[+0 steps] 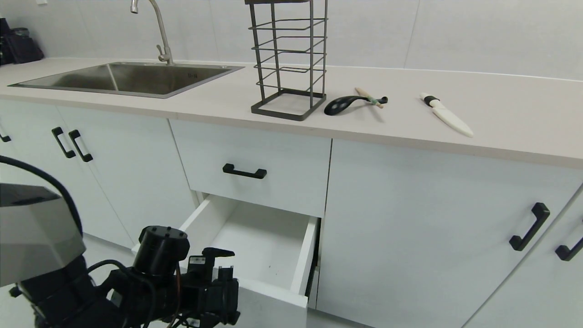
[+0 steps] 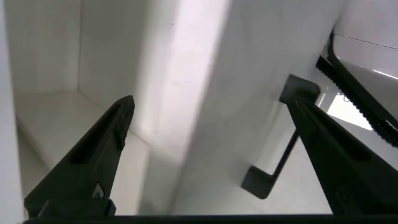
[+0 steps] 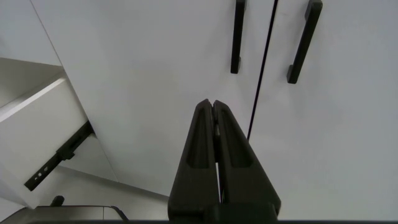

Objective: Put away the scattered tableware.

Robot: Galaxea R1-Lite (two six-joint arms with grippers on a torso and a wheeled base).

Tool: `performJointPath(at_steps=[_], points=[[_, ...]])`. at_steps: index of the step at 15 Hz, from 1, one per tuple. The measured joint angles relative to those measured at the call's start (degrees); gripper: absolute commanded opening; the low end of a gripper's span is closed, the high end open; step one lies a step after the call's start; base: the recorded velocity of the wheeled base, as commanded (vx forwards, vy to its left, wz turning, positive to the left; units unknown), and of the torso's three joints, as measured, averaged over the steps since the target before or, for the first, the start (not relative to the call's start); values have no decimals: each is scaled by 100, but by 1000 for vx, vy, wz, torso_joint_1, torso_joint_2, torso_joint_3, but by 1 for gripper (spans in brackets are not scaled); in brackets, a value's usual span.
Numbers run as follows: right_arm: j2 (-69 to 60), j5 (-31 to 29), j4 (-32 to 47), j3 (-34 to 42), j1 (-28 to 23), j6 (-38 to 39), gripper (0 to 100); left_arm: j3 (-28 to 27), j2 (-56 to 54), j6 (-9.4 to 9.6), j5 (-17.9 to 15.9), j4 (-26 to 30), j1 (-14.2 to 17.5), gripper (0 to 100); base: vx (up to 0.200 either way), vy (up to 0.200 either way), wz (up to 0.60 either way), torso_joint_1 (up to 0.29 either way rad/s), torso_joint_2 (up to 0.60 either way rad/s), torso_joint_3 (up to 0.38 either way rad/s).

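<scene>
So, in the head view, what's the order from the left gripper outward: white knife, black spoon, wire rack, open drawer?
From the left gripper:
1. Open drawer, right at it.
2. Wire rack, up on the counter.
3. Black spoon, right of the rack.
4. White knife, farthest right.

You could enter the open drawer (image 1: 262,246) at lower centre from above, but the upper drawer front (image 1: 273,152) overhung its rear. The wire rack (image 1: 276,114) stood just left of the spoon (image 1: 338,106); the knife (image 1: 448,117) lay well apart.
</scene>
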Motion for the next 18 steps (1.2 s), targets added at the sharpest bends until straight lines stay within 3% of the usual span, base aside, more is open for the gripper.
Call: performJointPath(at_steps=[5,7,10,11,12,13,15,17,18], points=[[0,0,0,0,6,0,0,657,-987,-123,-11,-7,-38,100,0,0,0,0,0,0],[0,-2,0,0,0,0,0,651,-1362,-444,-74,-13,-245,100,0,0,0,0,0,0],[0,0,0,0,2,-2,0,607,-2150,-1278,-129,-21,-750,100,0,0,0,0,0,0],[0,-2,-2,0,2,-2,0,568,-2470,-1629,-100,-2,-796,100,0,0,0,0,0,0],[0,-2,0,0,2,-2,0,467,-2834,-2108,-72,85,-745,100,0,0,0,0,0,0],[0,0,0,0,2,-2,0,296,-3149,-2704,-61,223,-575,100,0,0,0,0,0,0],[0,0,0,0,2,0,0,-243,-3792,-4237,-85,532,105,100,0,0,0,0,0,0],[0,0,0,0,2,-2,0,-521,-4301,-5567,-217,613,835,100,0,0,0,0,0,0],[0,0,-2,0,2,-2,0,-547,-4553,-6016,-269,614,1204,100,0,0,0,0,0,0]])
